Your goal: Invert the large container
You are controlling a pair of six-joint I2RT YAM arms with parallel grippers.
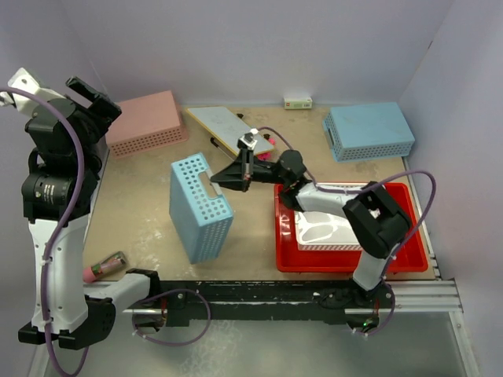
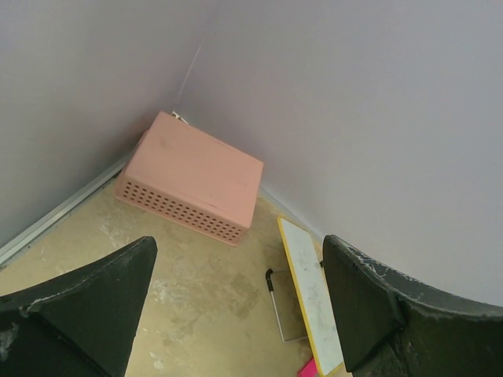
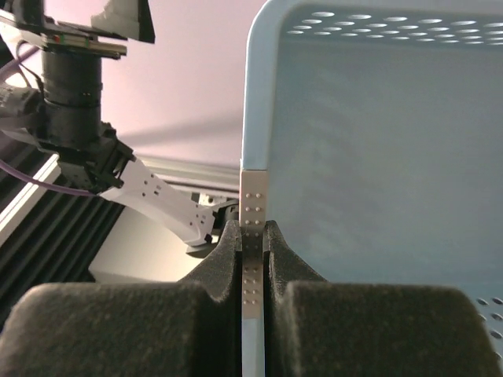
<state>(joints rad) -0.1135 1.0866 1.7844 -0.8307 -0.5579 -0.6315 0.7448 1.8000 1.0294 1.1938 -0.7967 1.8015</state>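
The right gripper point(image 1: 246, 184) pinches the rim of a light-blue basket point(image 1: 200, 208). The red tray point(image 1: 287, 255) lies flat to the right of the gripper, under its stretched-out arm. The left gripper point(image 1: 94, 98) is up high, wide open.

The scuffed tan bench point(image 1: 141, 200) carries a red tray near its front. Just left of the tray stands the large container, an upended light-blue basket point(image 1: 200, 212). Behind the tray lies a second light-blue basket point(image 1: 369, 131). Well to its far left are a pink basket point(image 1: 145, 122) and a yellow-edged board point(image 1: 228, 126).
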